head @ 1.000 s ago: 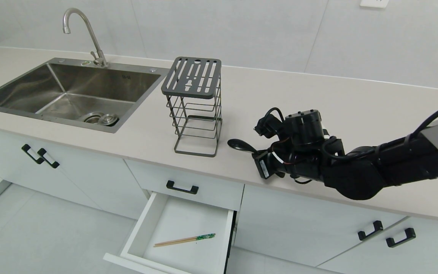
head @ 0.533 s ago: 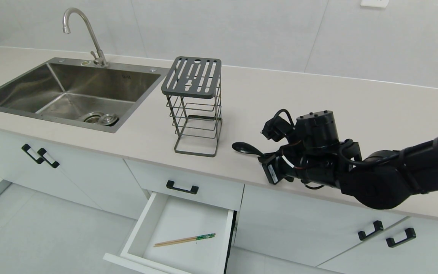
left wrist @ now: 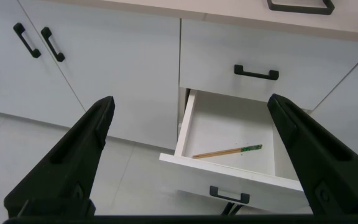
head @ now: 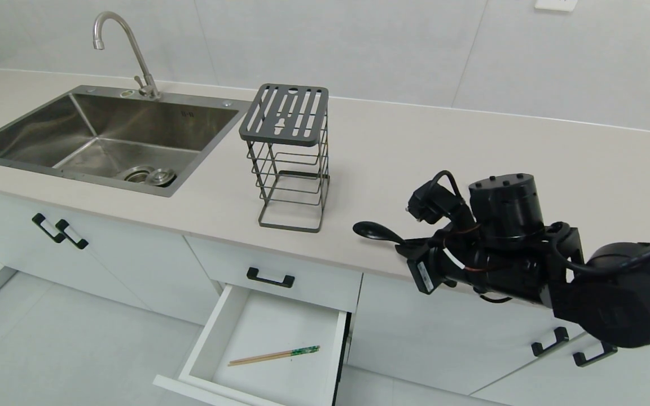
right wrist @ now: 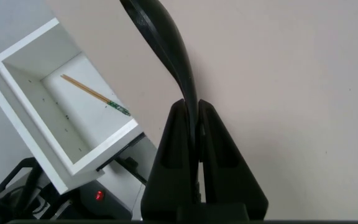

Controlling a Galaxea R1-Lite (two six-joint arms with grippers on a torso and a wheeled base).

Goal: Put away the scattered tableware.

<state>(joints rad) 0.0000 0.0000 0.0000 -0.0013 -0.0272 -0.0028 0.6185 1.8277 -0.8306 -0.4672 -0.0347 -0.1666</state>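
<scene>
The jaws of your right gripper (right wrist: 191, 112) pinch the black spoon (head: 369, 230) by its handle, bowl out front above the surface (head: 415, 141) edge — ready, I'd judge, for the open drawer (head: 280, 327) below, where chopsticks (head: 274, 355) lie. Your left gripper (left wrist: 188, 115) faces it — jaws spread.

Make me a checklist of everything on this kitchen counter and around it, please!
Surface: pale counter, looks clean.
Job's things: black spoon over the counter near its front edge; chopsticks lying in the open drawer.
Clutter: wire rack upright beside the sink.
Grippers: right gripper shut on the spoon's handle; left gripper open, in front of the cabinets.
Cables: black cable loops on the right wrist.
Surroundings: faucet, tiled wall, closed cupboard doors.
</scene>
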